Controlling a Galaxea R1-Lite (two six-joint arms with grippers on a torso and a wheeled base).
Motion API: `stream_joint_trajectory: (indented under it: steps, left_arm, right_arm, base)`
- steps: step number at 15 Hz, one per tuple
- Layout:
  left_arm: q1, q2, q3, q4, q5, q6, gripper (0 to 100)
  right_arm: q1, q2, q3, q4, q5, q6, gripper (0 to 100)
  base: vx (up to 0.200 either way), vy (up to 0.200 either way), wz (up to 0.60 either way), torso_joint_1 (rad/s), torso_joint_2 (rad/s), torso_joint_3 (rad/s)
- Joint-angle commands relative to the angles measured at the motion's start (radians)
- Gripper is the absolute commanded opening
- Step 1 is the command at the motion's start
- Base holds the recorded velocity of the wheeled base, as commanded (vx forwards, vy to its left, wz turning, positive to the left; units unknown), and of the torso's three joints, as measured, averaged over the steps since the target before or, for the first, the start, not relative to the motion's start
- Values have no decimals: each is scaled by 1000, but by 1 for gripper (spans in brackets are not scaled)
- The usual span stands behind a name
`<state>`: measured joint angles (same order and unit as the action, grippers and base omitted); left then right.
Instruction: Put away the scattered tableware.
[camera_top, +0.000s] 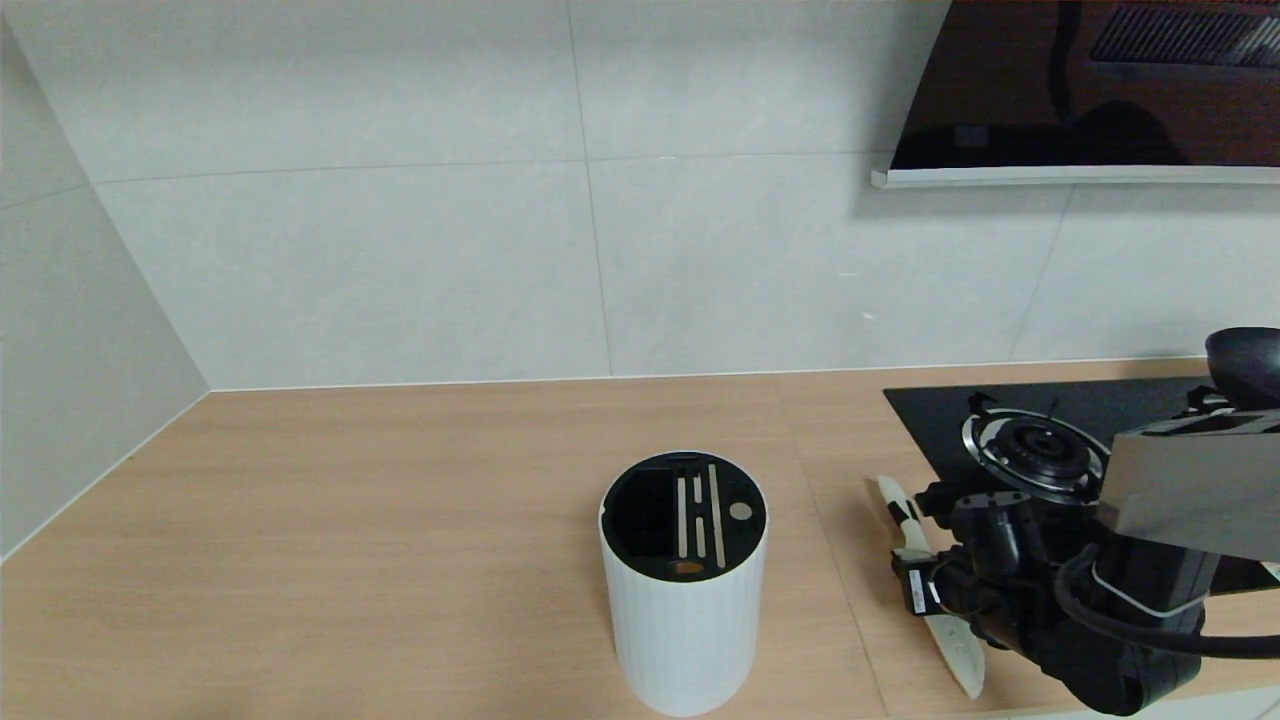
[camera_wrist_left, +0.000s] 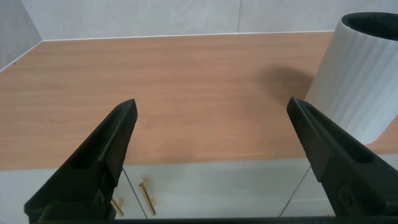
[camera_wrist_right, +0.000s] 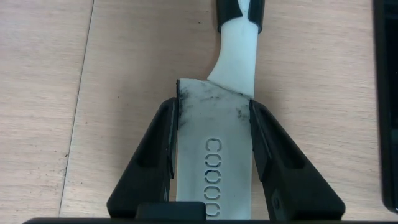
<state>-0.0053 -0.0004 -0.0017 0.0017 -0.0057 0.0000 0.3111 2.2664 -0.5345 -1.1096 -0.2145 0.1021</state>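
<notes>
A white knife (camera_top: 905, 522) with a black-and-white handle lies on the wooden counter (camera_top: 400, 520), just left of the cooktop. My right gripper (camera_top: 933, 590) is down on it. In the right wrist view its fingers (camera_wrist_right: 163, 149) press both edges of the smudged white blade (camera_wrist_right: 214, 155), so the right gripper (camera_wrist_right: 214, 107) is shut on the knife. A white ribbed cylindrical knife holder (camera_top: 685, 590) with a black slotted top stands at the counter's front middle. My left gripper (camera_wrist_left: 211, 106) hangs open, holding nothing, in front of the counter edge, with the holder (camera_wrist_left: 360, 74) off to one side.
A black cooktop (camera_top: 940, 420) with a gas burner (camera_top: 1035, 450) sits at the right, and a dark range hood (camera_top: 1090, 90) hangs above it. Tiled walls close the back and left. Cabinet door handles (camera_wrist_left: 146, 196) show below the counter edge.
</notes>
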Motion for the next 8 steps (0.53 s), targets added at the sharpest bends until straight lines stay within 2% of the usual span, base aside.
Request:
stream_joint_trajectory:
  steps: [1,3,6,8]
  left_arm:
    - [-1,0,0,0,0,0,100]
    - [1,0,0,0,0,2,100]
    - [1,0,0,0,0,5,100]
    - [-1,0,0,0,0,5,100]
  right_arm:
    - [3,-153,31,4,-2,-1,0]
    - [29,-292,51,42,-2,-1,0]
    - [99,-518,65,172,0,19,0]
    - [120,-594,71,215,10,24,0]
  base:
    - [0,0,0,0,0,0]
    - [0,0,0,0,0,0]
    - [0,0,0,0,0,0]
    - [0,0,0,0,0,0]
